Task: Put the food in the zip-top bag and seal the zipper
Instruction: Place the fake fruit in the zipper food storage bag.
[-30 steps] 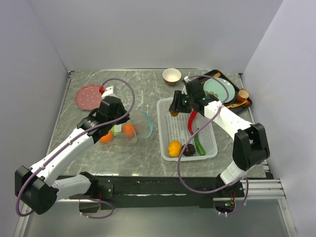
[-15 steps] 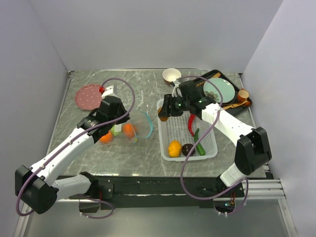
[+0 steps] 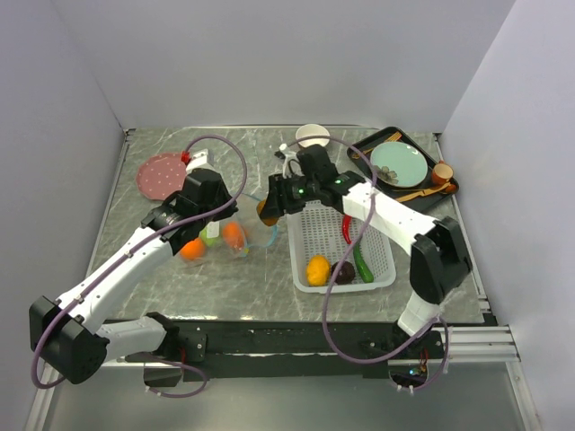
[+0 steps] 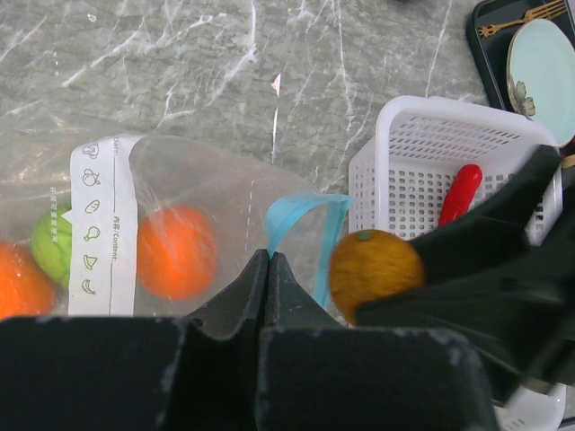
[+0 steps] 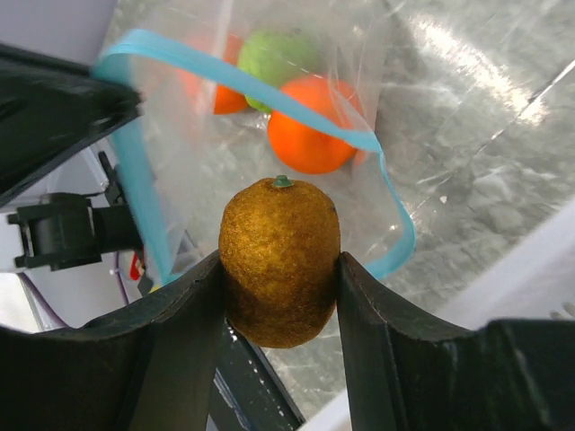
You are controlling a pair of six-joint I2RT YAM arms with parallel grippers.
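1. Here we see the grey marble table [image 3: 260, 278] carrying everything, with both arms reaching in over its middle.
2. The white mesh basket [image 3: 319, 229] sits right of centre. In it lie the yellow fruit [image 3: 317, 269], the dark round fruit [image 3: 342, 272], the green pepper [image 3: 362, 265] and the red chili [image 3: 347, 229].
3. The zip-top bag [image 4: 225, 197] lies just left of the basket, its mouth gaping toward it. We count two oranges [image 4: 175, 251] and the green apple [image 4: 54, 242] inside.
4. The left gripper [image 4: 269, 259] has its jaws pressed together on the bag's clear film at the mouth rim, right beside the teal zipper [image 4: 310, 203], which loops open.
5. The right gripper [image 5: 280, 274] is clamped on the sides of the brown kiwi [image 5: 278, 233].
6. We find the kiwi at the open mouth, between bag and basket, outside the plastic.
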